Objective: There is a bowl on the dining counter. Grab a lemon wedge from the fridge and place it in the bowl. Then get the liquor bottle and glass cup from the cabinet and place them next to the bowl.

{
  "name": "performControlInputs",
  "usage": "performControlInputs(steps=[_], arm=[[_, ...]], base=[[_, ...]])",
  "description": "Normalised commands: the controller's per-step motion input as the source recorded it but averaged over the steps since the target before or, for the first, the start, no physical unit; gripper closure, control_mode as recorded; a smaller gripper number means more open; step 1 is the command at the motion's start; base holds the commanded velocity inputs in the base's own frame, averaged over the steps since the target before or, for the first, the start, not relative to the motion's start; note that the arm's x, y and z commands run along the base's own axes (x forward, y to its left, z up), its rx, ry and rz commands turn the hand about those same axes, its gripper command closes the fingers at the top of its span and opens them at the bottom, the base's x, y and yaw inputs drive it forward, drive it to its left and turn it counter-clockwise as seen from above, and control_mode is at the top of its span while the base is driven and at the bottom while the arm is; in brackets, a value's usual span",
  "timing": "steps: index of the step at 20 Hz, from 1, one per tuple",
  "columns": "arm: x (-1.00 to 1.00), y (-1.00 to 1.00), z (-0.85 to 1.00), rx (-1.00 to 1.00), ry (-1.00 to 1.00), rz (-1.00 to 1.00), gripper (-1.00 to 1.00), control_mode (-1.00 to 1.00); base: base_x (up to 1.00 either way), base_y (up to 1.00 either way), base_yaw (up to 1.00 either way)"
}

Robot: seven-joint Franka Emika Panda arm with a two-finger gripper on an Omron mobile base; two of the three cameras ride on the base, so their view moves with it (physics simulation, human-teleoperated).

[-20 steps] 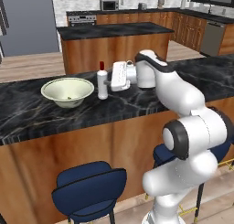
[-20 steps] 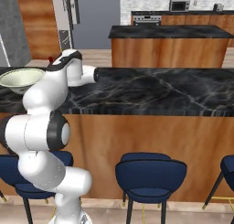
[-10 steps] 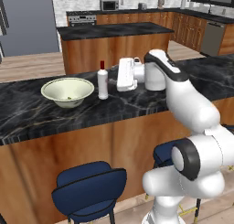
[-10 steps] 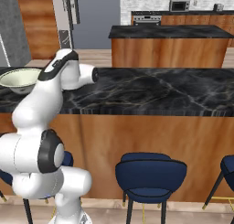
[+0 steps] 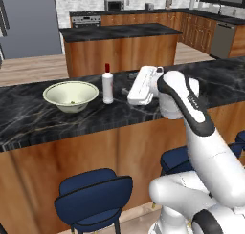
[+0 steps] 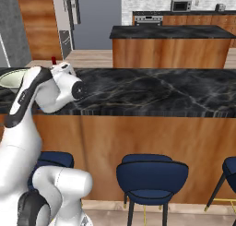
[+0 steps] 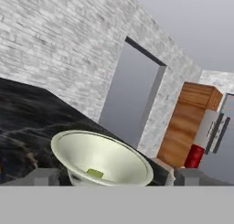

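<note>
The pale whitish-green bowl [image 5: 71, 95] sits on the black, white-veined marble surface [image 5: 28, 121] of the dining counter, and the hand view shows a small green lemon wedge [image 7: 95, 173] lying at the bottom of it. Just beside the bowl, on the side nearer the arm, the liquor bottle [image 5: 107, 85] stands upright on the same surface, whitish with a narrow neck and a dark red cap, close to the bowl's rim but not touching it. The end effector [image 5: 128, 83] is held level above the surface on the far side of the bottle from the bowl, pointing toward both of them, near the bottle yet apart from it. Its jaws are spread wide and released, with nothing between them; in the hand view the two dark fingertips [image 7: 41, 176] stand far apart at the bottom, with the bowl framed between them and the red bottle cap showing just above the right-hand tip. In the right base view the arm covers only the right part of the bowl, leaving about half of it in view at the left edge. Dark blue stools [image 5: 93, 197] stand on the floor in front of the counter's reddish-brown wood face.
</note>
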Motion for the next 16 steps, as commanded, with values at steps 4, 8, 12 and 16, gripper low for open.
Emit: performControlInputs(steps=[4, 8, 12, 16], arm=[[-0.88, -0.16, 0.09, 0.01, 0.28, -0.44, -1.00, -1.00], [-0.74, -0.21, 0.13, 0.00, 0.37, -0.44, -1.00, -1.00], [-0.68, -0.32, 0.24, 0.00, 0.41, -0.41, -1.00, -1.00], [-0.57, -0.44, 0.22, 0.00, 0.45, -0.37, -1.00, -1.00]], base=[[0.00, 0.00, 0.00], [0.00, 0.00, 0.00], [0.00, 0.00, 0.00], [0.00, 0.00, 0.00]])
